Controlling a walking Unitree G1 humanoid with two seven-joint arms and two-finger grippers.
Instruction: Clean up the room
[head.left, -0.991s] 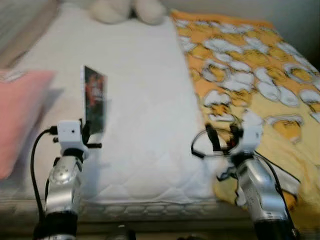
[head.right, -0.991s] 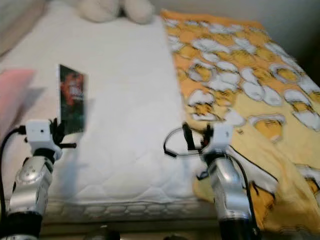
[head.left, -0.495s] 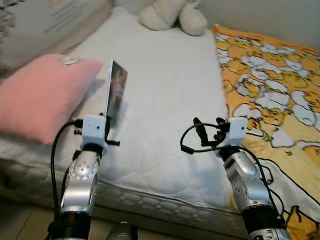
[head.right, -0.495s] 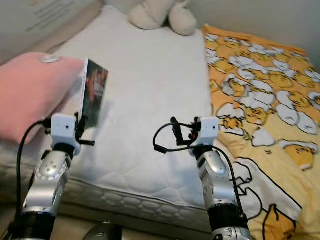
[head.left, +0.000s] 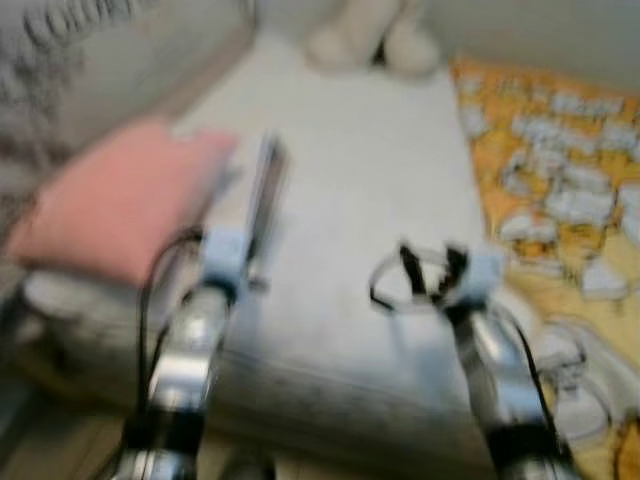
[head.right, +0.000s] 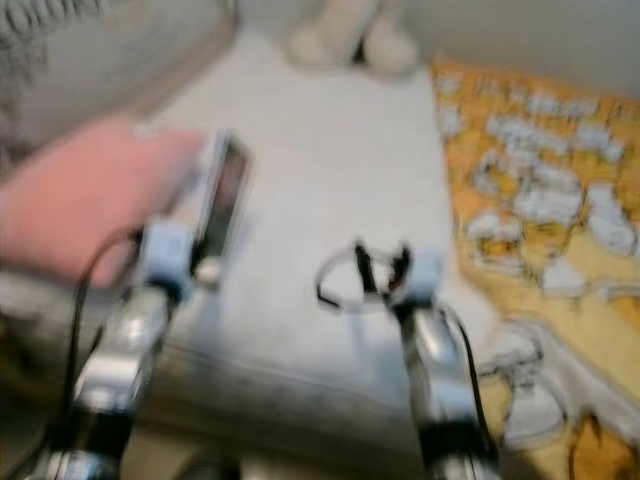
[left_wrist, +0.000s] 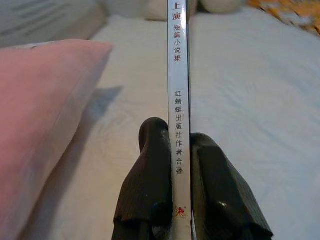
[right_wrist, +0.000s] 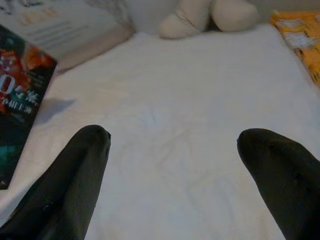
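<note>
Now the left end effector (left_wrist: 177, 150) still clamps the book (left_wrist: 178, 75), view newly blurred

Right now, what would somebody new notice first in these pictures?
First, the thin dark-covered book with a white spine, held upright above the white quilted mattress, clamped between the left gripper fingers. Beside it lies a pink pillow. The right gripper hangs open over the mattress, with the orange patterned blanket on the robot's right.

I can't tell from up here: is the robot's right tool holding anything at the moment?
No, the right tool is open, its two black fingers spread wide apart with the white quilted mattress between them.
</note>
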